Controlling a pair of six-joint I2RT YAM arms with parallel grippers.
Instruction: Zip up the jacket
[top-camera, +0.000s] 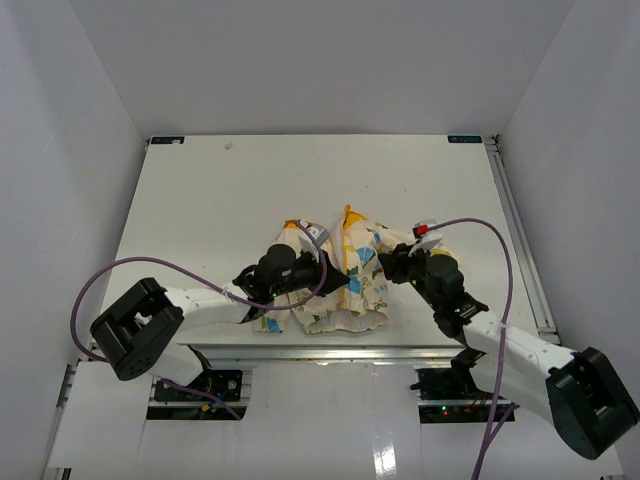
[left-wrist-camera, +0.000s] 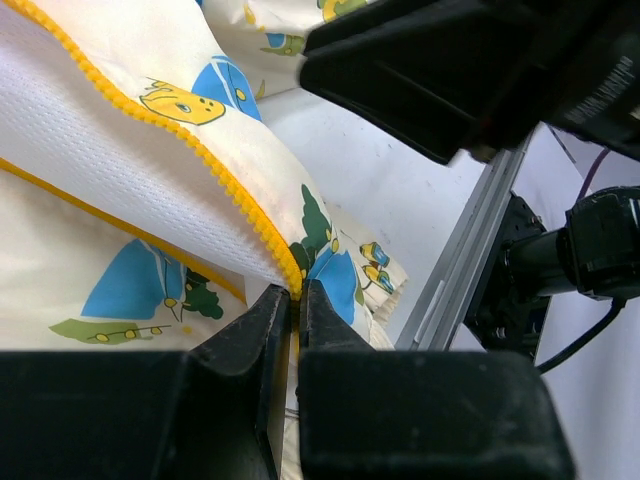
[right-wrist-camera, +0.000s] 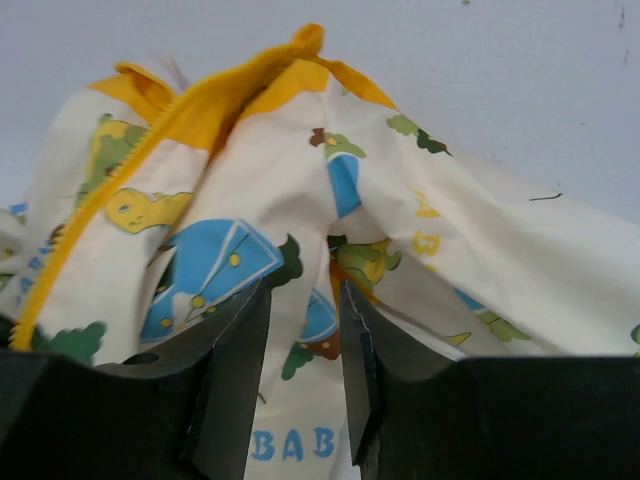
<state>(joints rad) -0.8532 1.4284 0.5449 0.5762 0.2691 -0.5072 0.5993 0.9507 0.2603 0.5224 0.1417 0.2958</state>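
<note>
Lying crumpled, jacket hood end away from bases; left claw pinching zipper edge, right claw partly open near fabric fold.

Both arms reach forward and inward over the table's near half, the left gripper with jaws pinched almost together on a fabric edge, the right gripper with jaws partly apart and empty near cloth.

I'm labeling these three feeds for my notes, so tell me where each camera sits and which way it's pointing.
Top external: above and behind the bases, looking down at the table; both arms show.
Left wrist: on the left arm, looking past the left gripper, pinched on the jacket zipper edge.
Right wrist: on the right arm, facing the right gripper, partly open near a fabric fold.
Shared: all three show the jacket.
</note>
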